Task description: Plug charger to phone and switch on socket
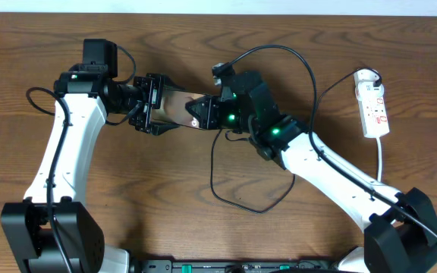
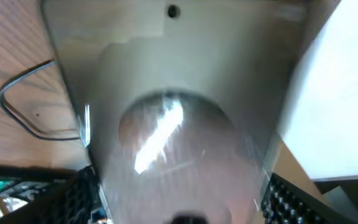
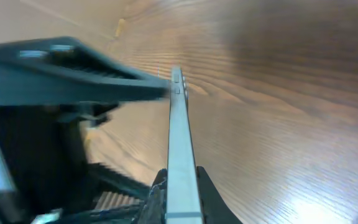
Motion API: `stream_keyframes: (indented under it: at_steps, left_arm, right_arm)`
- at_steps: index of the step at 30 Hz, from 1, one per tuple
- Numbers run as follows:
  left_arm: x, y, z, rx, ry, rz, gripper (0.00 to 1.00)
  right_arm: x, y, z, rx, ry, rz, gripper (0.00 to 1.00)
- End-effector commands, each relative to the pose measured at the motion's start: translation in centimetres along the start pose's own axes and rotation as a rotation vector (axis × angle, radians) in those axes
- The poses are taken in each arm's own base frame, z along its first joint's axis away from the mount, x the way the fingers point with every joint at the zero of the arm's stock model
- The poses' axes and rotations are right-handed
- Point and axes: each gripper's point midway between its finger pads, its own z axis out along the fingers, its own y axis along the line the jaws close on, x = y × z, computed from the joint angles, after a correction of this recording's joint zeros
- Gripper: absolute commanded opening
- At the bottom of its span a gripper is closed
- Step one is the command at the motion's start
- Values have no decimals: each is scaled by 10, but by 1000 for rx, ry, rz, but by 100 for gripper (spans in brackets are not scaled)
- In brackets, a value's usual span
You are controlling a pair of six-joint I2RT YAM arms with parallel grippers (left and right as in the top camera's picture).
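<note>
Centrally, the phone (image 1: 174, 106) is found between the two grippers, near the middle of the table (image 1: 165, 201). Its right end is pinched across the thin edge by the right gripper (image 1: 201, 114), whose jaws are closed tight on it. The other end is straddled by the left gripper (image 1: 155, 105), jaws set wide at either side; whether the pads press the phone cannot be told. The charger (image 1: 213, 178) is seen looping on the wood just below the phone. The socket (image 1: 373, 102) is laid well apart, at the far right.
</note>
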Motion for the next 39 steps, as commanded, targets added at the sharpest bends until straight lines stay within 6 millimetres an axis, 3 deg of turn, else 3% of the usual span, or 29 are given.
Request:
stream_keyframes:
  at_steps: [1, 7, 10, 14, 18, 23, 32, 39]
  left_arm:
    - [8, -9, -10, 31, -15, 134, 89]
    - [2, -22, -11, 68, -61, 458, 91]
    - [8, -36, -13, 126, -44, 644, 91]
    - [23, -48, -15, 203, 21, 715, 88]
    - [37, -63, -21, 289, 74, 786, 84]
    - [42, -71, -24, 323, 95, 755, 83]
    - [43, -79, -26, 342, 105, 653, 75]
    - [42, -80, -26, 342, 103, 625, 54]
  right_arm:
    - [-24, -15, -16, 41, -57, 69, 1]
    - [-47, -31, -53, 69, -95, 182, 1]
    - [-62, -31, -76, 54, -143, 313, 1]
    - [-74, -30, -92, 28, -191, 522, 1]
    - [-77, -25, -89, -16, -214, 691, 1]
    - [-82, -2, -78, -160, -272, 725, 1]
    - [-66, 7, -62, -211, -330, 851, 1]
    - [-62, 19, -58, -248, -345, 947, 1]
